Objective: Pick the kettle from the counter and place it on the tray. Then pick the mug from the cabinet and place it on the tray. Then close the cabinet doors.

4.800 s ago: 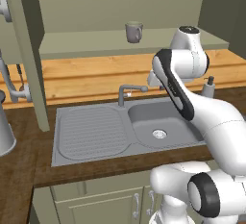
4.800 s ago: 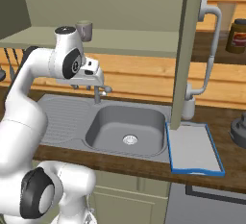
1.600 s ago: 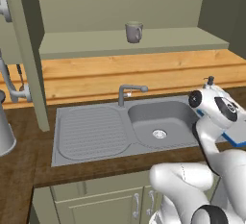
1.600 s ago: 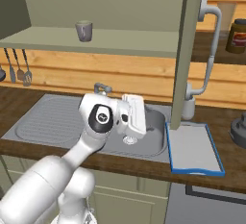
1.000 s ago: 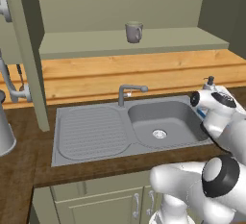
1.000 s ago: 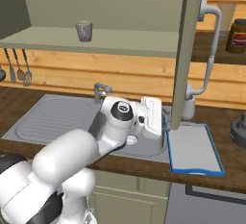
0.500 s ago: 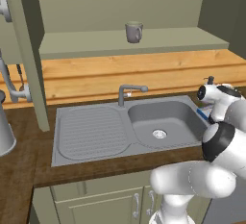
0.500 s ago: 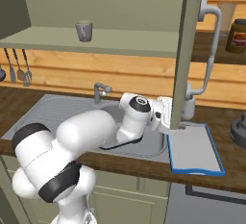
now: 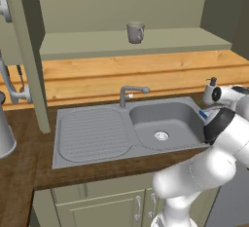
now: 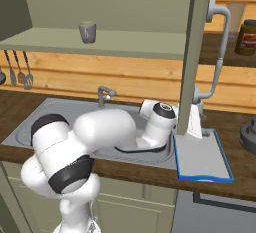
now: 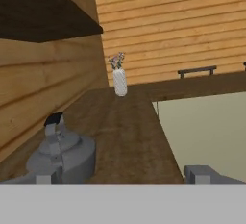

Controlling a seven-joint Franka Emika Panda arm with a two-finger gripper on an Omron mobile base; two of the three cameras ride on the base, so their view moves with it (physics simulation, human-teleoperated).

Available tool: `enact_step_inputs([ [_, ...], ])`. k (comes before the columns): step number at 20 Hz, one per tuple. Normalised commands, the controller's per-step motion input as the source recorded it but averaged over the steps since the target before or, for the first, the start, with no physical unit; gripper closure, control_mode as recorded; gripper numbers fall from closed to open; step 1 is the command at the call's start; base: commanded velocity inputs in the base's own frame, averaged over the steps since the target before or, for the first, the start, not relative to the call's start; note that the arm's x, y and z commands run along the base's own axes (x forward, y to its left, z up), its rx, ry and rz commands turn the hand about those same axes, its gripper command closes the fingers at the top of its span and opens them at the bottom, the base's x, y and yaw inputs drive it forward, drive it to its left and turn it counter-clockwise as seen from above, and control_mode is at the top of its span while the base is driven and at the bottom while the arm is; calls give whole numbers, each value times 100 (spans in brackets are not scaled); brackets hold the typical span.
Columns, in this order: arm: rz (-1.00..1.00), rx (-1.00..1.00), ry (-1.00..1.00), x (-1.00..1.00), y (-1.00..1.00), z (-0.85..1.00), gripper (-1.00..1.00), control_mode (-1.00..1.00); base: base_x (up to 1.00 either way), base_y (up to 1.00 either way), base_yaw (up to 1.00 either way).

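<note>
The dark grey kettle (image 11: 62,153) stands on the brown counter (image 11: 129,131) at the lower left of the hand view, just ahead of the left fingertip (image 11: 44,177). My gripper (image 11: 124,176) is open with nothing between its fingers. In the right base view the kettle (image 10: 249,136) sits at the far right edge, past the blue-rimmed tray (image 10: 197,157). My wrist (image 10: 161,118) reaches over the sink's right end, and the hand goes behind the open cabinet door (image 10: 192,52). The grey mug (image 9: 135,32) (image 10: 87,32) stands on the cabinet shelf (image 9: 121,43).
The steel sink (image 9: 160,123) with its tap (image 9: 127,94) lies below my arm. A tall pale vessel (image 9: 5,133) stands far left beside the other open door (image 9: 26,50). A white flower vase (image 11: 119,80) stands farther along the counter. A jar (image 10: 246,37) sits on a high shelf.
My arm has swung rightward over the sink to the tray's far end, and the hand has gone behind the open right door. The jaws have stayed wide.
</note>
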Motion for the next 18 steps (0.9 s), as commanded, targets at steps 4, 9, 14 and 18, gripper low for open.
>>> enact_step_inputs([
  [4, 0, -5, 0, 25, -20, -12, -100, -100, 0, 0, 0],
  [9, 0, 0, -1, 15, -32, 0, -100, -100, 0, 0, 0],
  [14, 0, -4, -3, 22, -25, -5, -100, -100, 0, 0, 0],
  [18, -1, 0, -3, 27, -17, -10, -100, -100, 0, 0, 0],
])
